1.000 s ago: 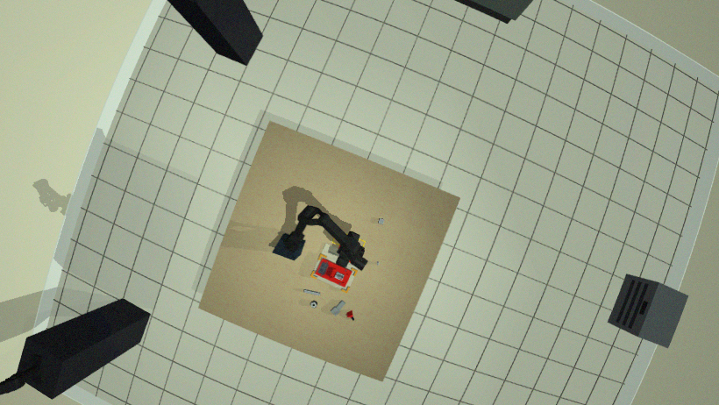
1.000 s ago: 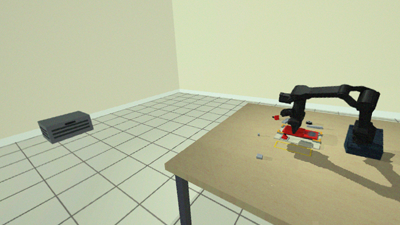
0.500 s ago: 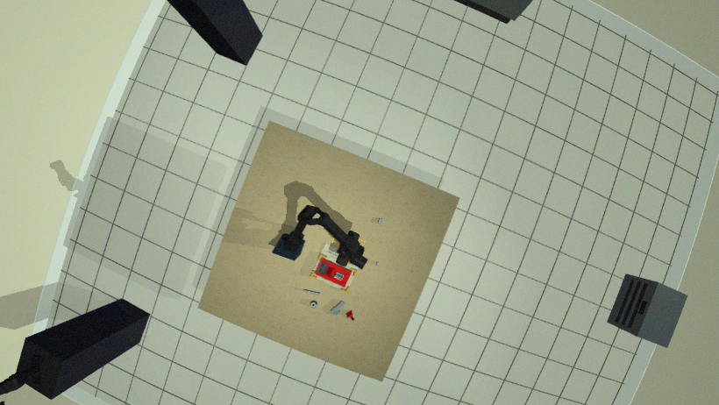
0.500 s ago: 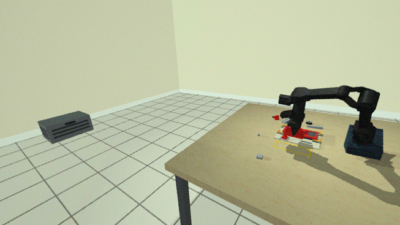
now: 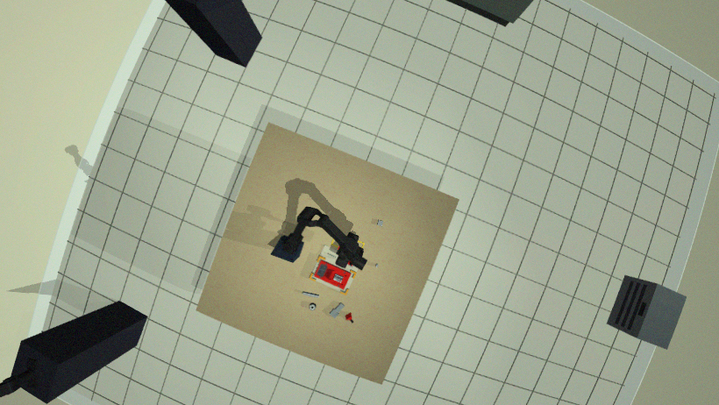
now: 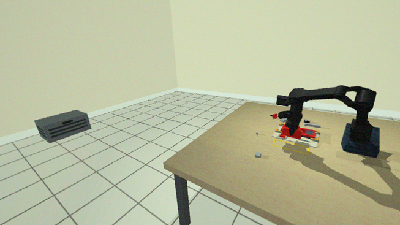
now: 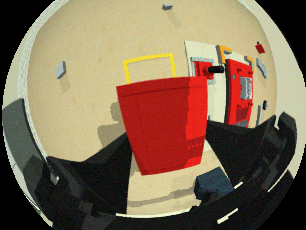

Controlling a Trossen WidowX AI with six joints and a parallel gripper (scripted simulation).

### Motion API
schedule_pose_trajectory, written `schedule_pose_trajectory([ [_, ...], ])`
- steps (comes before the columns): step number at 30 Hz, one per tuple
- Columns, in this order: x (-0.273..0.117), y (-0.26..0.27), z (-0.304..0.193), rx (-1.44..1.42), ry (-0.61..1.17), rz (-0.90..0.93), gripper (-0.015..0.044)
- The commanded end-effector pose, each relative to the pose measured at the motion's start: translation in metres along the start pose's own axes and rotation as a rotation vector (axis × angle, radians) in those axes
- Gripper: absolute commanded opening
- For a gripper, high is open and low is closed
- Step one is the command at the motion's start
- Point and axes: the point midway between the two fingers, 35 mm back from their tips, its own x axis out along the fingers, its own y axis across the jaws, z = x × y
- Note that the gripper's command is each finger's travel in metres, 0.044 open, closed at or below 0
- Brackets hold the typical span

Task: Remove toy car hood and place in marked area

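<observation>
My gripper (image 6: 292,131) (image 7: 167,130) is shut on the red hood (image 7: 162,110) (image 6: 285,130), a tapered panel held off the table between the two black fingers. The hood is mostly hidden under the arm in the top view. The toy car (image 5: 345,282) (image 7: 234,100) is a red body with grey parts, beside the hood on the right in the wrist view. The marked area (image 6: 278,146) (image 7: 149,58) is a yellow outline on the table. Its near part is hidden behind the hood in the wrist view. The hood's exact height is hard to tell.
A white base (image 5: 329,251) (image 7: 215,100) with orange corners lies under the car. A short black rod (image 7: 216,69) rises at its side. A grey block (image 5: 380,222) (image 6: 257,154) (image 7: 60,69), a wheel (image 5: 312,306) and a red piece (image 5: 349,316) (image 6: 274,115) lie apart on the table.
</observation>
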Motion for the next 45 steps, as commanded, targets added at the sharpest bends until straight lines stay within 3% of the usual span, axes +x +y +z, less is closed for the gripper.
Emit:
schedule_pose_trajectory([
  [1, 0.004, 0.000, -0.001, 0.007, 0.003, 0.004, 0.0000],
  [45, 0.038, 0.001, -0.001, 0.007, 0.003, 0.006, 0.0000],
])
